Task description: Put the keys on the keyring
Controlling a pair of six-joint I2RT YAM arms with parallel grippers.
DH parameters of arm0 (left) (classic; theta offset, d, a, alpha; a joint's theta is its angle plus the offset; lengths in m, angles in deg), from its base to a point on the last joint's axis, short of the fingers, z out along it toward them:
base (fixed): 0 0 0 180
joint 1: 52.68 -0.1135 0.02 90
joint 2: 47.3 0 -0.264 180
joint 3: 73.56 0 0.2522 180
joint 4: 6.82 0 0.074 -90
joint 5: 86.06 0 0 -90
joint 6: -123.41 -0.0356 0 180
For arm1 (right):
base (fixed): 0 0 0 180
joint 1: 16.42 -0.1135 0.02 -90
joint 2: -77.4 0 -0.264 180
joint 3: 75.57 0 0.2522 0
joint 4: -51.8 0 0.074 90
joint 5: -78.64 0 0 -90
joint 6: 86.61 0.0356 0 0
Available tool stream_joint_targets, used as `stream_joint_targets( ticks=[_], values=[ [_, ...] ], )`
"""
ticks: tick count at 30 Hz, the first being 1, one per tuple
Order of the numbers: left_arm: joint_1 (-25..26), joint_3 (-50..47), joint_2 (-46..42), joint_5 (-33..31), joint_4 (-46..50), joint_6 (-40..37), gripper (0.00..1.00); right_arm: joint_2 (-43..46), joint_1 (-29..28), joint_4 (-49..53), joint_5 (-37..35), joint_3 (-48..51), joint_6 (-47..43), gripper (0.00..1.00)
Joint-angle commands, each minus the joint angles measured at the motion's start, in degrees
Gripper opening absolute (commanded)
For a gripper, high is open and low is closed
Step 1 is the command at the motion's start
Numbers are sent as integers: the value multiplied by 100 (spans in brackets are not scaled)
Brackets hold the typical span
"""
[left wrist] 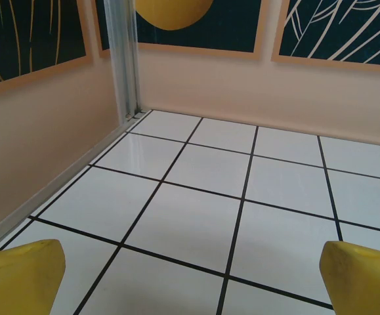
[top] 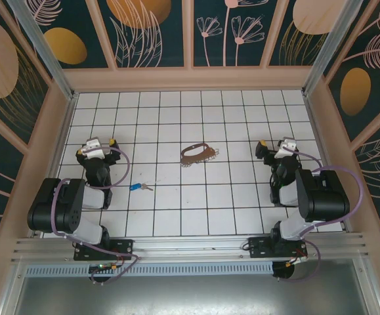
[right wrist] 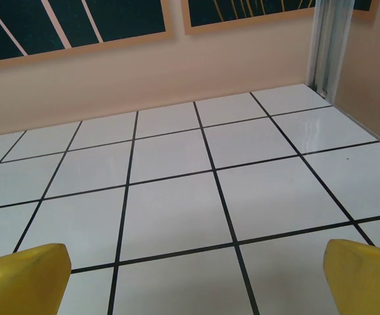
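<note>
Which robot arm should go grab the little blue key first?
Left, most likely. The blue key lies close beside the left arm, while the right arm sits on the far side, past the keyring. Both arms' jaws stand open and empty, so nearness decides it.

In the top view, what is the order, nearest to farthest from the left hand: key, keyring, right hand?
1. key, just right of the left hand, toward the near edge.
2. keyring, in the middle.
3. right hand, far right side.
</note>
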Motion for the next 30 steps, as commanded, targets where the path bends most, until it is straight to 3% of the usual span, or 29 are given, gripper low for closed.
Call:
stream_joint_targets(
  ticks=[1, 30],
  values=[
    [-24, -4, -2, -45, -203, 92, 99, 28, 37, -22, 27, -94, -13, 99],
    [-24, -3, 6, -46, -202, 85, 99, 33, 48, -33, 157, -100, 9, 99]
  ],
)
